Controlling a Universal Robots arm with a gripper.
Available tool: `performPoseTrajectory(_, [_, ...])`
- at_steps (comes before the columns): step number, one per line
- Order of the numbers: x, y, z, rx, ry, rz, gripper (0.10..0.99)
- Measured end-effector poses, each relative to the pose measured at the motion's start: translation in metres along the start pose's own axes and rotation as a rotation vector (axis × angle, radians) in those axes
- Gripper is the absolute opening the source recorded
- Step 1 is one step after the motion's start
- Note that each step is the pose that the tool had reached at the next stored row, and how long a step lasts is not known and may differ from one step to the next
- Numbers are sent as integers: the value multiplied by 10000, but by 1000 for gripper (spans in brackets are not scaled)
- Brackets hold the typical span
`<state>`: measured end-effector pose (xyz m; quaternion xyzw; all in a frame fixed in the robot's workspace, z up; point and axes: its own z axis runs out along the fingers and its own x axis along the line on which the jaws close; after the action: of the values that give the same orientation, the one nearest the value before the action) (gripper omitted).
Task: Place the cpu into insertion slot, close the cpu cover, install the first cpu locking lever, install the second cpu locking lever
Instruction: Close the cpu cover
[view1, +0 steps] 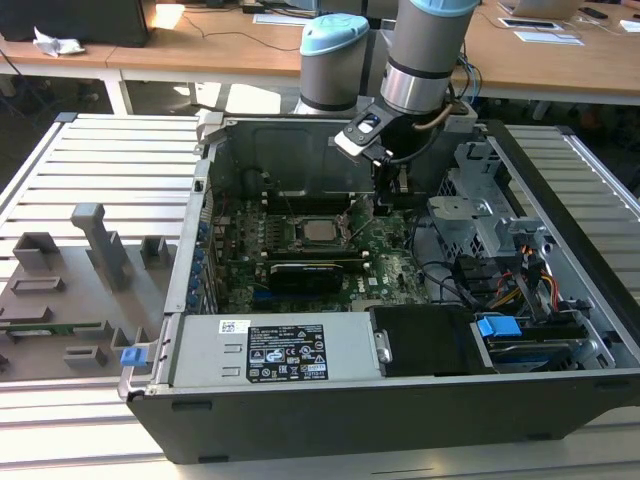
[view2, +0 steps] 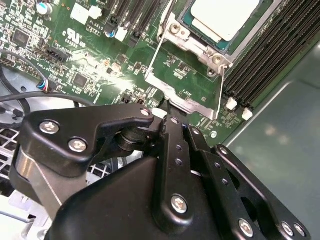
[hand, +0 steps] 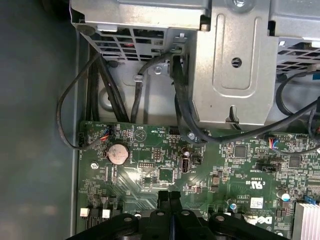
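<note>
The cpu (view1: 318, 232) lies flat in the insertion slot (view1: 297, 243) on the green motherboard, its silver top showing in the second wrist view as the cpu (view2: 225, 17). The cpu cover (view2: 200, 49) stands open beside it as a silver frame. Thin wire locking levers (view2: 153, 57) run along the socket's sides. My gripper (view1: 385, 205) hangs just off the socket, toward the exterior view's right. Its black fingers are pressed together, shut, with the tips (view2: 167, 107) at the free edge of the open cpu cover. I cannot tell whether they touch it. In the first wrist view the gripper (hand: 170, 196) has nothing between its fingers.
The open computer case (view1: 200, 250) rests on a slatted table. Black memory slots (view2: 280, 55) flank the socket. A metal drive cage (hand: 235, 75) and black cables (hand: 182, 110) lie close behind the gripper. A power supply (view1: 270, 350) sits at the case front, and grey fixtures (view1: 100, 245) stand outside.
</note>
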<state>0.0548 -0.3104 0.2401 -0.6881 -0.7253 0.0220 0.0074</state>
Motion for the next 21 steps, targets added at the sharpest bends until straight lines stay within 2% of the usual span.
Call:
performPoseTrajectory(3, [4, -67, 3, -1, 0, -1, 106])
performPoseTrajectory(21, [8, -156, 8, -1, 0, -1, 106])
